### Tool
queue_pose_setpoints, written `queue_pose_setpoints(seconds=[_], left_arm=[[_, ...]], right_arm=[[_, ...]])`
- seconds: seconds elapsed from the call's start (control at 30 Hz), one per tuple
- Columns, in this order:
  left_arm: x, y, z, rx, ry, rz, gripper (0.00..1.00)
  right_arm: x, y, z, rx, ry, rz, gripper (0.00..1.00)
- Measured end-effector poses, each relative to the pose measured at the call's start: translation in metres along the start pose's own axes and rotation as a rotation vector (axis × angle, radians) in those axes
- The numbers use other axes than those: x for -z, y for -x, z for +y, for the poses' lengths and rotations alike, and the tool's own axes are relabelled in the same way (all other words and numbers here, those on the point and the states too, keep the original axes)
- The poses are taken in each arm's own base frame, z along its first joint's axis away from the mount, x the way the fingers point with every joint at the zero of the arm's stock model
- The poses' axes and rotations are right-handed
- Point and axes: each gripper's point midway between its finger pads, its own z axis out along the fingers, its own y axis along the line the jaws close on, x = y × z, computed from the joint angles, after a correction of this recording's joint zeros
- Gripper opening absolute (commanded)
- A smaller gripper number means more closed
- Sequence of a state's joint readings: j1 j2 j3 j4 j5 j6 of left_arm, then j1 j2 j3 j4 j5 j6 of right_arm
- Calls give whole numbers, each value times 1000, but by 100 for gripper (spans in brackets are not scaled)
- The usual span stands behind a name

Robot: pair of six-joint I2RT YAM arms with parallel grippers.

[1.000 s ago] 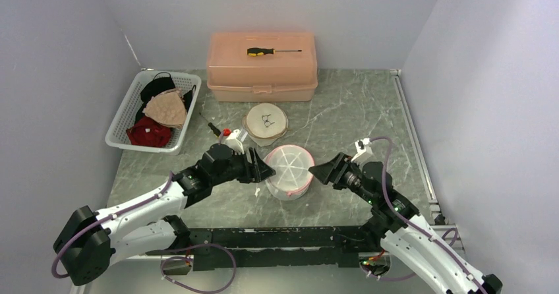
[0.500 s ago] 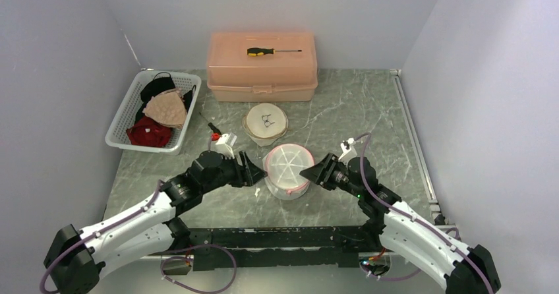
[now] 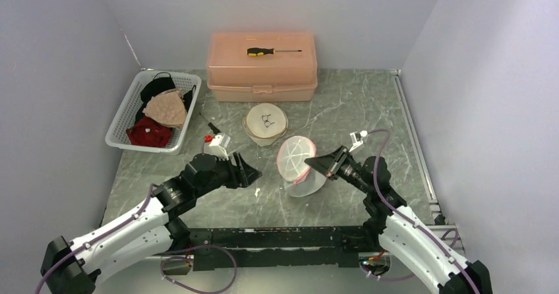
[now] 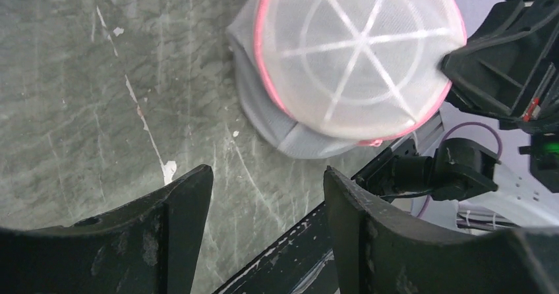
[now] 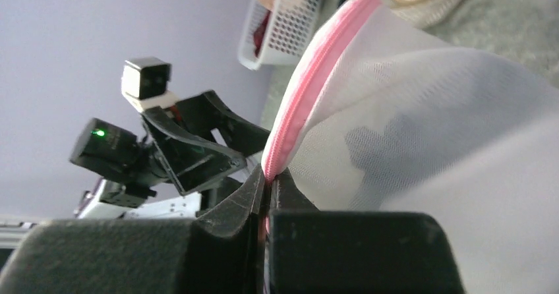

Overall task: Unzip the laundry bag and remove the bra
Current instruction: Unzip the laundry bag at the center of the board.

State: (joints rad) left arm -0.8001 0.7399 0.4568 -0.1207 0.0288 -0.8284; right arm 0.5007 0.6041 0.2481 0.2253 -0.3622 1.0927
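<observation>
Grey-green marbled table [image 3: 356, 109] fills the floor of a pale, lilac-walled booth, and the laundry bag [image 3: 293, 155], a round white mesh drum with a grey lower half, sits near the middle of the near half. The bag is tipped: its flat, spoked top faces up and to the left, and its right side is raised off the table.

The right gripper [image 3: 311, 164] meets the bag at its right rim. In the right wrist view its fingers are pressed together on the pink zipper [image 5: 315, 76] that rings the top. A darker shape shows through the mesh beside them, but what it is cannot be told.

The left gripper [image 3: 254, 170] sits to the left of the bag, apart from it, with its jaws spread wide and nothing between them. They frame bare table in the left wrist view.

Just behind the bag lies a round beige pouch [image 3: 265, 122]. Farther behind stands a peach storage box [image 3: 262, 76] with a yellow-and-black screwdriver [image 3: 273, 51] on its lid. Well to the left and behind the bag, a white basket [image 3: 173, 74] holds black, beige and red garments.
</observation>
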Motion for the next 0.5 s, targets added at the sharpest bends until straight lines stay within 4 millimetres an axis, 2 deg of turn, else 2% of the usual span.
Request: queue_pose_setpoints(seconds=[0.1, 0.17, 0.33, 0.5], left_arm=[[4, 7, -7, 0, -29, -29, 74], [6, 14, -16, 1, -68, -60, 76], [3, 31, -44, -4, -187, -115, 81], [-14, 29, -56, 26, -254, -100, 84]], right_arm=[[5, 16, 9, -31, 79, -55, 0], [9, 22, 5, -76, 112, -85, 0], [11, 17, -6, -192, 159, -71, 0], [16, 18, 16, -217, 270, -63, 0]])
